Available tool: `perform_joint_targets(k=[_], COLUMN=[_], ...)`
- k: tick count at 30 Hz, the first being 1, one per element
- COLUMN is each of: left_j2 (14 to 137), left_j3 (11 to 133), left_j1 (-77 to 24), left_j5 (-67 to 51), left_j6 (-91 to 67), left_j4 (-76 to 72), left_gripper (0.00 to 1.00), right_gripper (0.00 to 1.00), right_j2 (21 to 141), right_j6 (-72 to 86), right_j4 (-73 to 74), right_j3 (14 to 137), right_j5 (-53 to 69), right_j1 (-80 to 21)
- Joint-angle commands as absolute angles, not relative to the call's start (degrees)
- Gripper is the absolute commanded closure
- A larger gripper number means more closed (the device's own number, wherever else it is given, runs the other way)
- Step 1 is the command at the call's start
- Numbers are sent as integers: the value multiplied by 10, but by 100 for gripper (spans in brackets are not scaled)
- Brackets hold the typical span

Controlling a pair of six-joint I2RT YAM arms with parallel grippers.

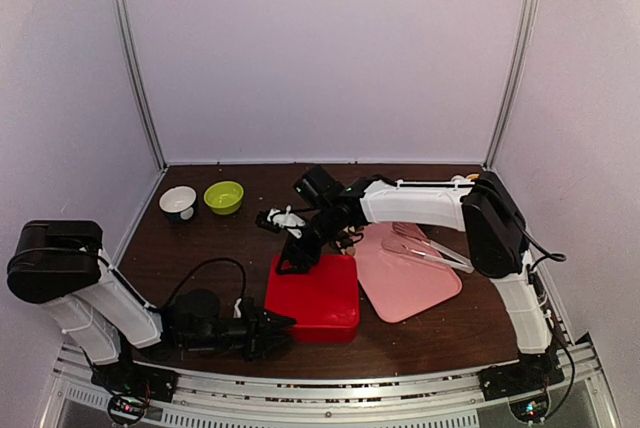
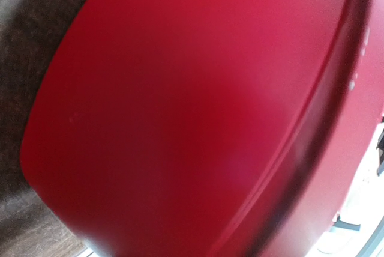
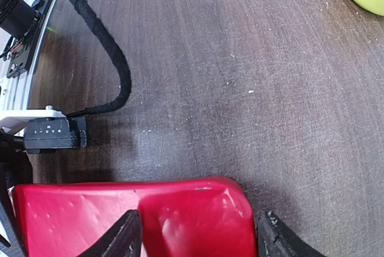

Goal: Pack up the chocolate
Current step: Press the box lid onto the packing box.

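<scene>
No chocolate shows clearly; a few tiny tan specks (image 1: 351,239) lie by the right arm, too small to identify. A closed red box (image 1: 318,295) sits in the middle of the table. My right gripper (image 3: 199,240) is at its far left corner. Its jaws stand wide apart astride that corner (image 3: 204,221): one fingertip (image 3: 125,238) over the top and the other (image 3: 277,239) just outside the side wall. My left gripper (image 1: 283,327) lies low at the box's near left corner. Red plastic (image 2: 192,113) fills the left wrist view, so its fingers are hidden.
A pink tray (image 1: 412,278) lies right of the red box with pale tongs (image 1: 432,249) on it. A white bowl (image 1: 178,201) and a green bowl (image 1: 224,196) stand at the back left. A black cable (image 3: 114,59) runs over the table.
</scene>
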State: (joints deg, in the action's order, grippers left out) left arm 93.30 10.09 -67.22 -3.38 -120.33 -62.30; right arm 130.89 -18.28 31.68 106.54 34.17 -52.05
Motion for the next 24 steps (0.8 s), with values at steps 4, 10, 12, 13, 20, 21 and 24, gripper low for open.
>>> perform_joint_targets(k=[4, 10, 12, 13, 20, 21, 24], left_j2=[987, 980, 975, 972, 977, 981, 991], left_j3=[97, 99, 99, 100, 102, 101, 99], left_j1=[-680, -683, -685, -686, -698, -701, -706], left_j5=[3, 6, 8, 10, 14, 15, 15], left_j6=[-1223, -1226, -1229, -1230, -1245, -1248, -1256], left_j4=[-318, -303, -292, -287, -280, -283, -296], left_gripper=[89, 95, 96, 97, 100, 100, 100], right_gripper=[36, 37, 37, 37, 37, 37, 37], right_j2=[1349, 1347, 1345, 1345, 1345, 1345, 1346], right_j6=[-198, -197, -197, -197, -200, -200, -199], right_j4=[427, 427, 428, 428, 432, 432, 433], right_j3=[1021, 1023, 1024, 1024, 1026, 1027, 1028], right_j5=[369, 362, 359, 358, 342, 340, 338], right_j1=[-596, -597, -598, -598, -604, -604, -604])
